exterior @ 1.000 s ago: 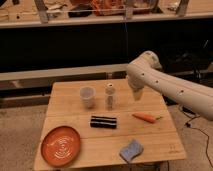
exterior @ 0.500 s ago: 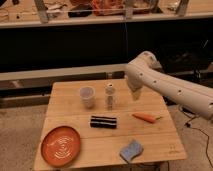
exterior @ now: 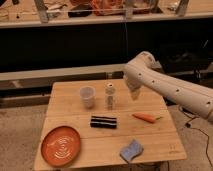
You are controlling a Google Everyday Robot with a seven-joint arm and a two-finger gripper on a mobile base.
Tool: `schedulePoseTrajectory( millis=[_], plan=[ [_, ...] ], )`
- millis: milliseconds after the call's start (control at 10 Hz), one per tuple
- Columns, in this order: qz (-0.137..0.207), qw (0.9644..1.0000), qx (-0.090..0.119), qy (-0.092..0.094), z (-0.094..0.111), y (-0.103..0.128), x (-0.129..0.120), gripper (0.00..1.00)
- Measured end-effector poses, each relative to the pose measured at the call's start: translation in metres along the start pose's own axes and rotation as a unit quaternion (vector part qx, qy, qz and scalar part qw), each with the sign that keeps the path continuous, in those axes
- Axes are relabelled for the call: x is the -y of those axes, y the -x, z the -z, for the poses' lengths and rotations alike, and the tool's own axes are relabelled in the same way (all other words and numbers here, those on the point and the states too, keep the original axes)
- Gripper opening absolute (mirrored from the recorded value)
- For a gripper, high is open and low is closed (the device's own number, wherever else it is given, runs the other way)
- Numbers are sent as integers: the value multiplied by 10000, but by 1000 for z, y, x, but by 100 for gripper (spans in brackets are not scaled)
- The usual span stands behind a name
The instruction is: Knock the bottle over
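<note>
The bottle (exterior: 110,97) stands upright near the middle back of the wooden table (exterior: 70,117). It is slim and clear with a white round cap. A wider translucent whitish cup (exterior: 87,96) stands just to its left. My gripper (exterior: 134,94) hangs from the white arm (exterior: 170,90) to the right of the bottle, a short gap away, at about the bottle's height above the table.
A black rectangular object (exterior: 103,121) lies in front of the bottle. A carrot (exterior: 146,118) lies to the right. An orange plate (exterior: 60,145) sits at the front left and a blue sponge (exterior: 131,150) at the front. Dark shelving stands behind the table.
The arm has shifted slightly left, bringing the gripper a little closer to the bottle. The bottle and the other things have not moved.
</note>
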Motion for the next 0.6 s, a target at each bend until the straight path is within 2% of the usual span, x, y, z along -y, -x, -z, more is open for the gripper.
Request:
schedulePoseTrajectory(
  millis=[600],
  plan=[
    [31, 10000, 35, -11, -8, 0, 8, 80]
  ],
)
